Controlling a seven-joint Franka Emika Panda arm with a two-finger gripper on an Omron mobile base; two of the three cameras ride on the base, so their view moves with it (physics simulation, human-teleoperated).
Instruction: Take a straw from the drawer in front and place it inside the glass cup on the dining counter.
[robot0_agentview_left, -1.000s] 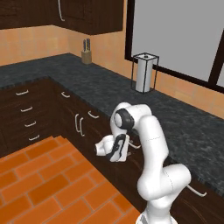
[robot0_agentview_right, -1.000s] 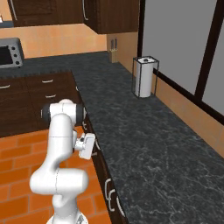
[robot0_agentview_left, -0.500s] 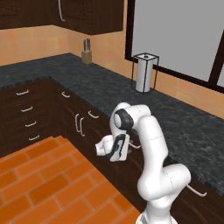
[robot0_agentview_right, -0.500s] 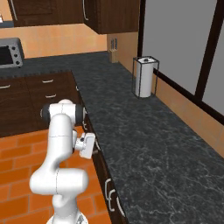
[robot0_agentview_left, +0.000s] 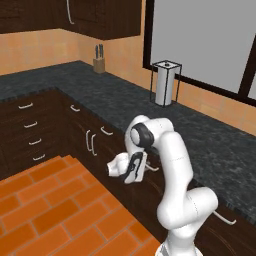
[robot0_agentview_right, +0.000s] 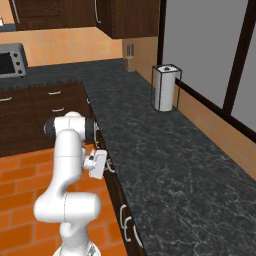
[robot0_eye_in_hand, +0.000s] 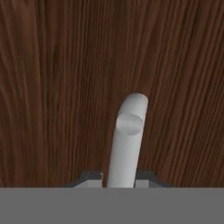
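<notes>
The gripper (robot0_eye_in_hand: 119, 181) is pressed against the front of the drawer (robot0_eye_in_hand: 52, 78), its two dark fingertips (robot0_eye_in_hand: 91, 178) closed on the silver handle (robot0_eye_in_hand: 124, 140) that runs up between them. The handle's curved end meets the dark brown wood grain straight ahead of the gripper. The drawer front is flush with the cabinet row; what lies inside it cannot be seen.

In the left base view the gripper (robot0_agentview_left: 131, 172) reaches sideways from the white arm (robot0_agentview_left: 170, 165) into the cabinet face just under the edge of the black speckled counter (robot0_agentview_left: 200, 135). In the right base view the gripper (robot0_agentview_right: 102, 165) meets the same cabinet face at the counter's near edge.

Surface: the counter (robot0_agentview_right: 165, 165) is black speckled granite and runs in an L, continuing past the gripper and turning along the far wall. Above and beyond the gripper, a white paper roll in a wire holder (robot0_agentview_left: 164, 82) stands upright on the counter before a large window (robot0_agentview_left: 210, 40). Farther along, a knife block (robot0_agentview_left: 99, 61) stands near the corner.

Room: dark wood cabinets with silver handles (robot0_agentview_left: 30, 135) line the space below the counter, and dark upper cabinets (robot0_agentview_left: 95, 17) hang above. The wall is orange-tan. The floor (robot0_agentview_left: 50, 210) below the gripper is orange brick tile. A microwave (robot0_agentview_right: 11, 60) sits on the far counter
</notes>
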